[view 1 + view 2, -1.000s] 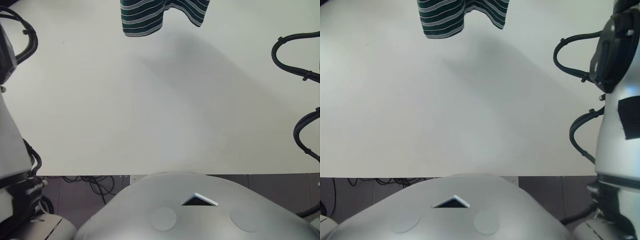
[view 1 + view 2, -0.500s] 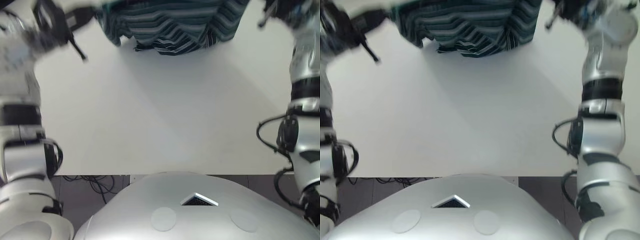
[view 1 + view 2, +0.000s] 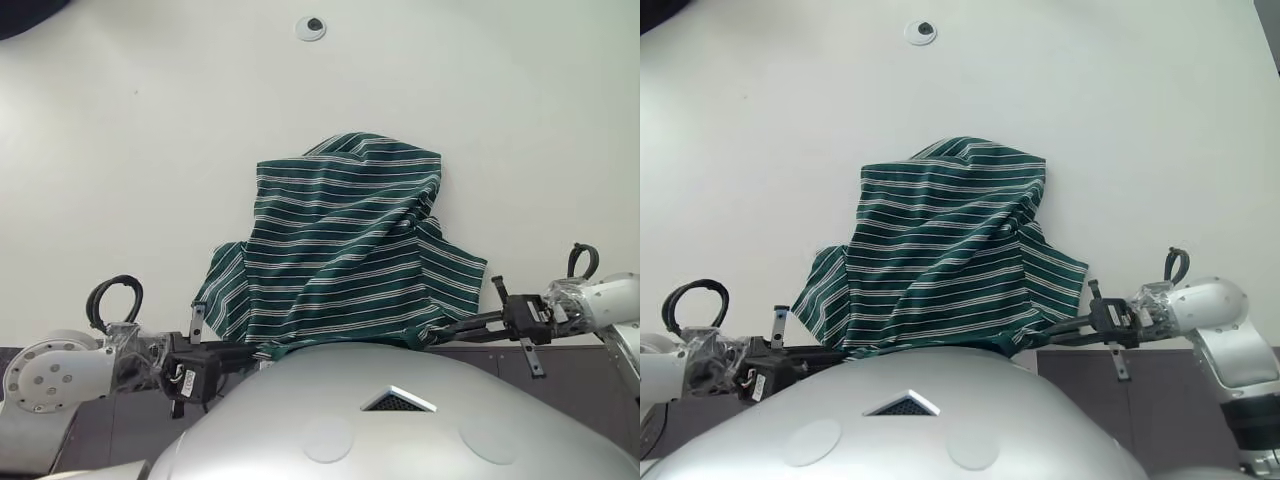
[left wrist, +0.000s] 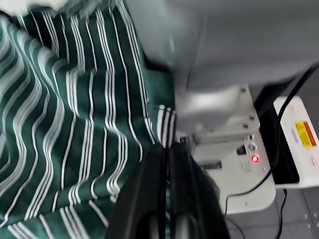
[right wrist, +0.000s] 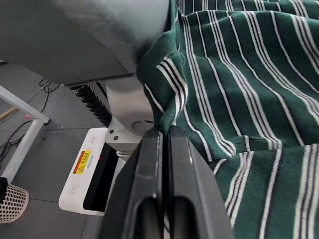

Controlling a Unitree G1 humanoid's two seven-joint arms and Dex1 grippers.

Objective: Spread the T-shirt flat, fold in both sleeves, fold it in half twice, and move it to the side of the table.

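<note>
Shoulders gripped for spreading
Left claw (image 4: pixel 164 147) and right claw (image 5: pixel 164 131) clamp the near shoulder edge of the rumpled T-shirt (image 3: pixel 345 250), likely to tug it flat on the table (image 3: pixel 140 160).

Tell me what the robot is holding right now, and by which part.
The striped T-shirt. The left end effector and the right end effector each pinch its near edge, one on each side.

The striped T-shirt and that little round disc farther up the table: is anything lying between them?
Nothing: the left eye view shows bare white table between the T-shirt and the round disc.
</note>
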